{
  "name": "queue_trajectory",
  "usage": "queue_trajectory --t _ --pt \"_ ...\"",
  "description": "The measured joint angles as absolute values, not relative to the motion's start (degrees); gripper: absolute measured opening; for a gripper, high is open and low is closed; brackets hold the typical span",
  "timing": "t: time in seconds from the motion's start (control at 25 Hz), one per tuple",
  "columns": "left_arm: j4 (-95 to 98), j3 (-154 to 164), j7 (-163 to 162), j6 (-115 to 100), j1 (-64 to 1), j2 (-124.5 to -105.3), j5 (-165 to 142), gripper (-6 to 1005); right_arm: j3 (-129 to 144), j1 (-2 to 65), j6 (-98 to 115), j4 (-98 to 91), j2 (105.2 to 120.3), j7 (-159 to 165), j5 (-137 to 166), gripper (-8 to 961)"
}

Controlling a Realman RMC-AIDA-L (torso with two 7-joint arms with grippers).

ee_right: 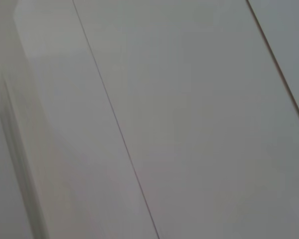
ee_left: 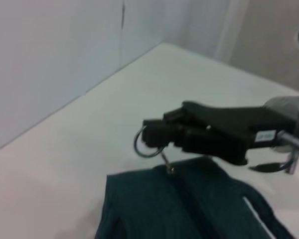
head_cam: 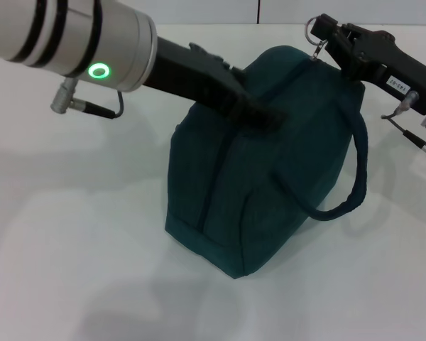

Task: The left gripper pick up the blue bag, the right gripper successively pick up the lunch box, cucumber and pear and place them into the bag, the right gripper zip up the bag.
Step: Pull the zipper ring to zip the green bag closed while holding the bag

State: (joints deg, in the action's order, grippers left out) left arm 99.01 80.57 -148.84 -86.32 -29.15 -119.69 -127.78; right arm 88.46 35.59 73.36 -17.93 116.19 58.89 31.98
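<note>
Landmark: the blue bag (head_cam: pixel 255 177), a dark teal fabric bag standing on the white table (head_cam: pixel 71 234), near the middle of the head view.

Bag condition: upright with a slight lean; the top seam runs from the near lower end up to the far upper end. It appears closed along the length that shows. One carry strap (head_cam: pixel 358 167) hangs in a loop off the bag's right side.

Bag contents: cannot tell; nothing of the inside shows.

Left gripper (head_cam: pixel 266 114): on the top of the bag, about midway along the seam. Its black fingers are wide open and lie against the fabric there; whether fabric or the other handle is between them cannot be told from the head view.

Left arm: reaches in from the upper left above the table, a green ring light (head_cam: pixel 99 71) lit on its silver housing.

Right gripper (ee_left: pixel 152 132): at the far upper end of the bag, just above the fabric. In the left wrist view its fingers are drawn together on the metal ring (ee_left: pixel 145 144) of the zipper pull (ee_left: pixel 167 162), which hangs from the ring down to the bag's top edge.

Right arm: comes in from the upper right, beyond the strap.

Right wrist view: only pale flat panels with thin seams; neither the bag nor any fingers show.
</note>
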Motion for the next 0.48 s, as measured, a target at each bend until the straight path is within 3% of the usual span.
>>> queue_trajectory --t 0.4,0.48 --pt "97.6 81.6 -147.6 -85.7 -28.8 -119.71 -127.1 803 88.5 35.6 73.4 -17.9 116.19 58.9 32.0 139" --pt "97.7 81.7 -147.3 -85.7 -28.8 -119.70 -127.0 723 88.5 35.6 73.4 -17.9 116.19 58.9 32.0 140"
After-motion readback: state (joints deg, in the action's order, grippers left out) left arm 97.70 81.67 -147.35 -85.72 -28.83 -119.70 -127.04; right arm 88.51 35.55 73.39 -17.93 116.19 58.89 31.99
